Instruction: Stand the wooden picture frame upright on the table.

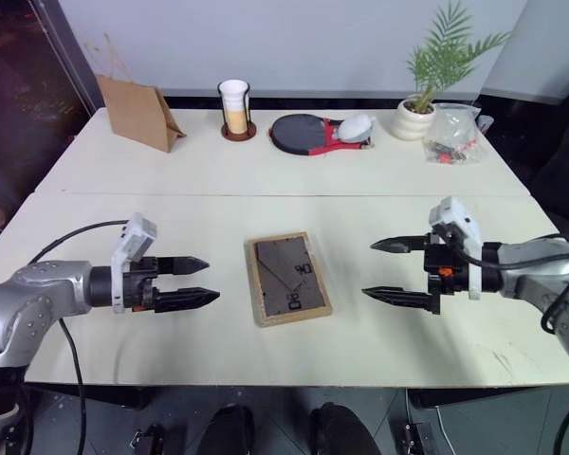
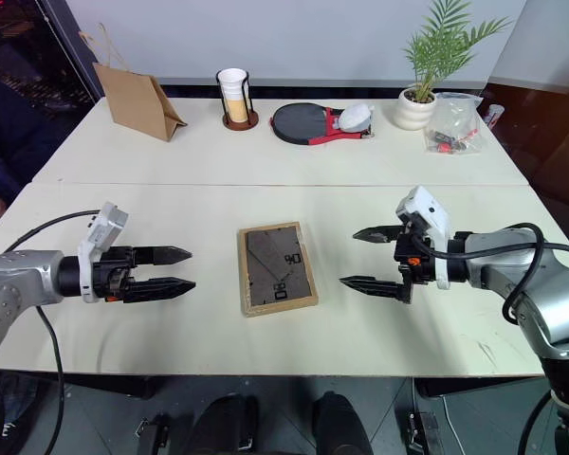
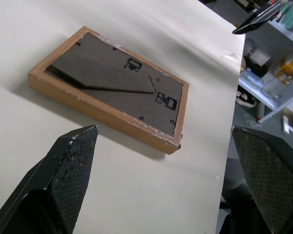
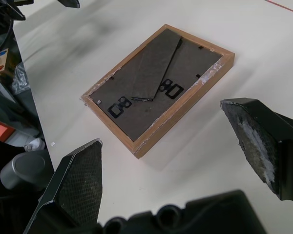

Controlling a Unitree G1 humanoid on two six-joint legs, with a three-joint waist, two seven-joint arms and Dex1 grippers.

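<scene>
Wooden picture frame (image 1: 287, 279): lying flat, face down, dark grey backing up with the stand folded against it, pretty much dead centre between the two grippers and apart from both

Bench (image 1: 218, 171): pale cream top with a seam running across it, the frame sits on the near half, same half the grippers hang over

Left gripper (image 1: 201, 281): fingers spread, nothing in them, pointing across at the frame's left edge, hovering well above the bench, not touching anything

Right gripper (image 1: 383, 269): also spread wide and empty, tips aimed at the frame's right edge, a clear gap between them and the wood

Wrist views: each one looks past its own two black fingers at the frame, you can see the light-wood rim is a bit chipped at the corners

Far stuff: way beyond both grippers, along the back edge, there's a brown paper bag (image 1: 137, 112) past the left gripper, then a cup in a wire holder (image 1: 235, 109), a table tennis paddle (image 1: 303, 133), and a potted plant (image 1: 427, 85) plus a clear plastic bag (image 1: 453, 134) out past the right gripper
</scene>
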